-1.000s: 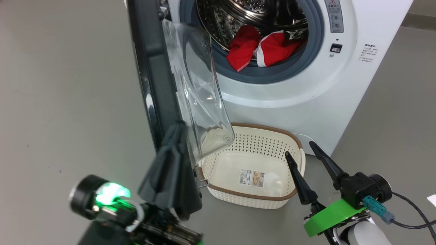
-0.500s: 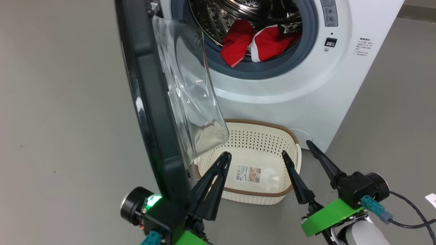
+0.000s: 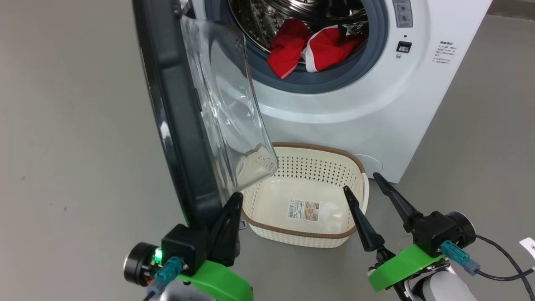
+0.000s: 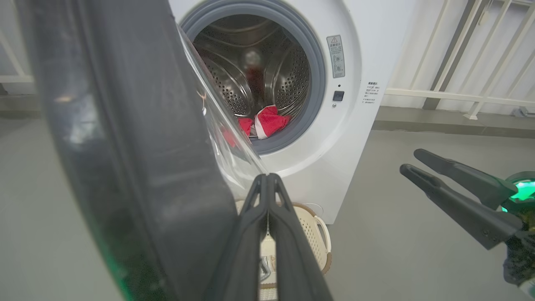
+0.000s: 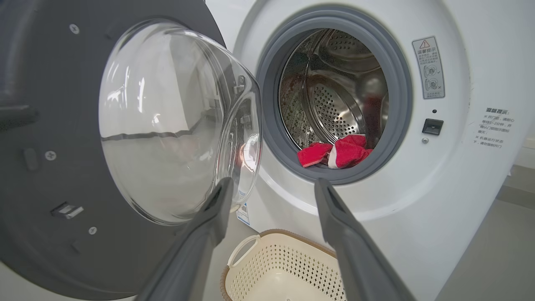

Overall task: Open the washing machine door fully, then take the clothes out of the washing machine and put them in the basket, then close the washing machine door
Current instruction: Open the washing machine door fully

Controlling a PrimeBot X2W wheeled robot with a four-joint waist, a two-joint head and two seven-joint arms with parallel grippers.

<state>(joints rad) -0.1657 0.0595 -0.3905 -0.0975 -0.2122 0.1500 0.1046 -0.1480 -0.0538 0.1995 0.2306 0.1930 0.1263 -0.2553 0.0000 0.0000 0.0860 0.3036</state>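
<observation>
The washing machine (image 3: 355, 104) stands with its drum exposed. The washing machine door (image 3: 175, 117) hangs swung out to the left, its glass bowl (image 3: 225, 108) facing right. Red clothes (image 3: 309, 50) lie at the drum's front lip. The basket (image 3: 317, 152) sits on the floor below the opening, with just a paper label in it. My left gripper (image 3: 234, 198) is shut, with nothing in it, close beside the door's lower edge; I cannot tell if it touches. My right gripper (image 3: 360, 182) is open by the basket's right handle. The right wrist view shows the clothes (image 5: 338, 152) beyond the open right gripper (image 5: 272, 184).
Grey floor (image 3: 75, 125) spreads to the left and right of the machine. A white railing (image 4: 459, 96) runs behind it on the right. A dark cable (image 3: 501, 274) trails from my right wrist.
My left gripper, still shut, has moved down and is close beside the door's lower edge. The head camera has shifted. The right gripper has kept its place.
</observation>
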